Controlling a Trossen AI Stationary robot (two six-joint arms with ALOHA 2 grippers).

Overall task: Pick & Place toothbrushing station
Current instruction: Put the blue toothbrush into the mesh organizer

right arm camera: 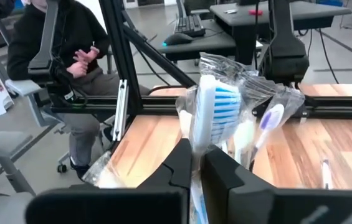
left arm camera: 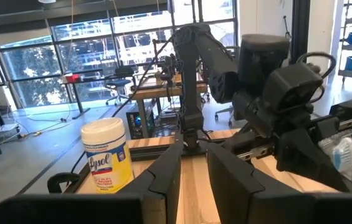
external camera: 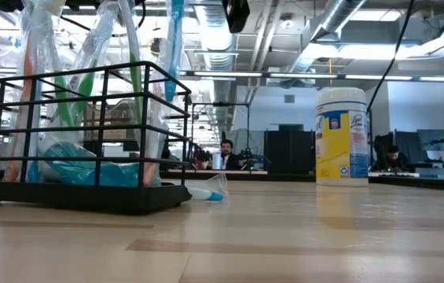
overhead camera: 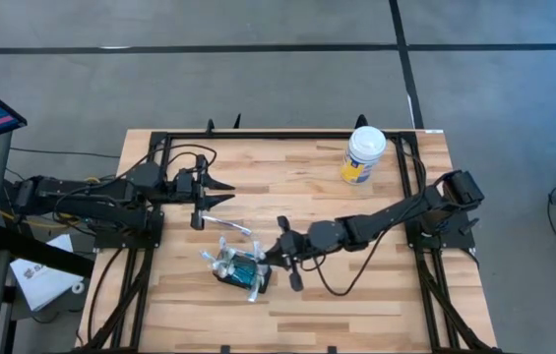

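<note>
The toothbrushing station (overhead camera: 240, 267) is a small black wire-sided holder with several plastic-wrapped toothbrushes standing in it. Its flat base rests on the wooden table, as the low view (external camera: 88, 134) shows. My right gripper (overhead camera: 270, 254) reaches in from the table's right to the station's far right corner. In the right wrist view (right arm camera: 197, 165) it is shut on a wrapped white toothbrush with blue bristles (right arm camera: 213, 109). My left gripper (overhead camera: 226, 193) is open and empty, above the table's centre-left part, behind the station (left arm camera: 193, 168). My right gripper pinches the wrapped toothbrush between its two fingers, just below the brush head, on the handle and its clear wrap (right arm camera: 199, 142). The fingers come slanting from the table's right. The brush stands roughly upright past the fingertips. The fingers hide the lower handle.
A white-lidded, yellow-labelled round canister (overhead camera: 363, 154) stands at the table's far right, also in the low view (external camera: 342, 135). Black frame rails run along the table's edges (overhead camera: 287, 135). A seated person (right arm camera: 57, 37) shows beyond the table.
</note>
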